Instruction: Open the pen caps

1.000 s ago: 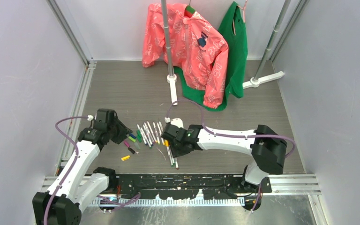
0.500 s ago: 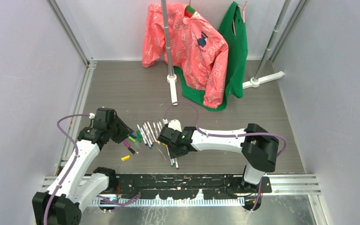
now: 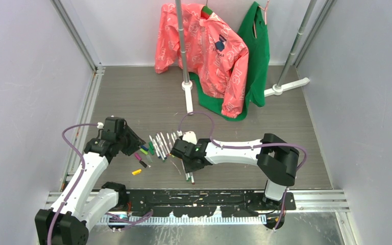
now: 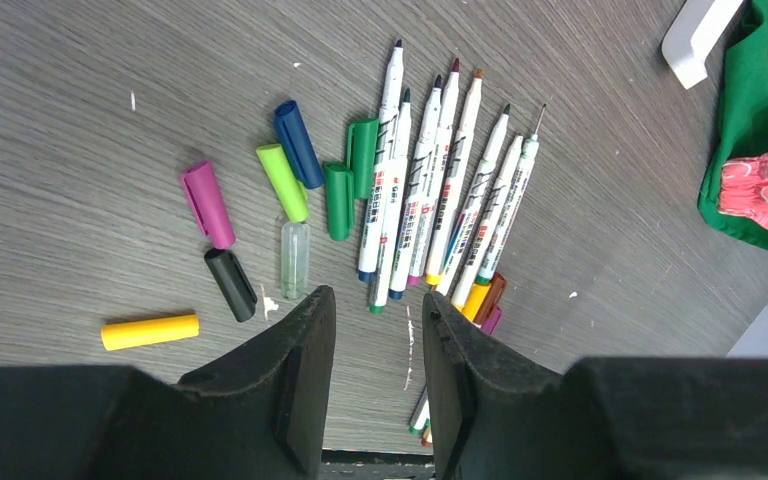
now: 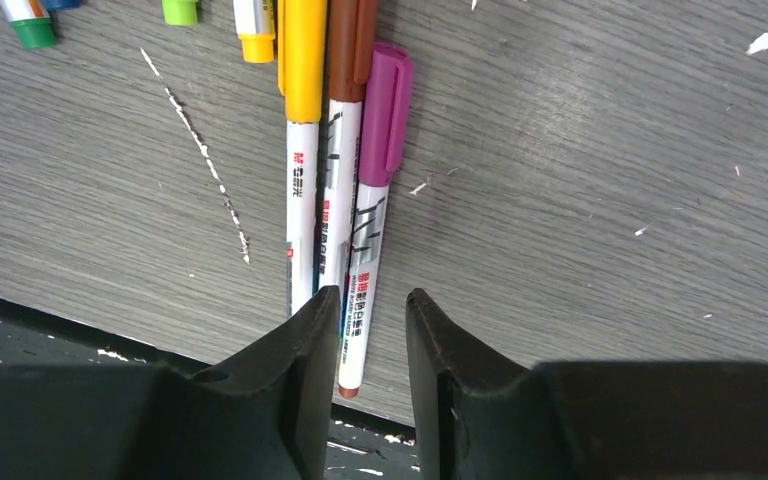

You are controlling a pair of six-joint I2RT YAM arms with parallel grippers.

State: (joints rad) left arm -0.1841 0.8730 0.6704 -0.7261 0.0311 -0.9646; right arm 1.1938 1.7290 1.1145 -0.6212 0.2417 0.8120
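Pen caps (image 4: 282,182) already off: you have a loose cluster on the grey table (image 4: 80,90) (blue, two green, lime, magenta, black, yellow, one clear), just left of a fan of uncapped pens (image 4: 430,200) with bare tips. Caps still on: three capped pens (image 5: 325,200) lie side by side, touching, with yellow, brown and purple caps. Your right gripper (image 5: 370,300) sits over their tail ends, jaws parted, with the purple-capped barrel showing in the gap, ungrasped. Your left gripper (image 4: 377,300) hovers above the loose caps, jaws parted, empty.
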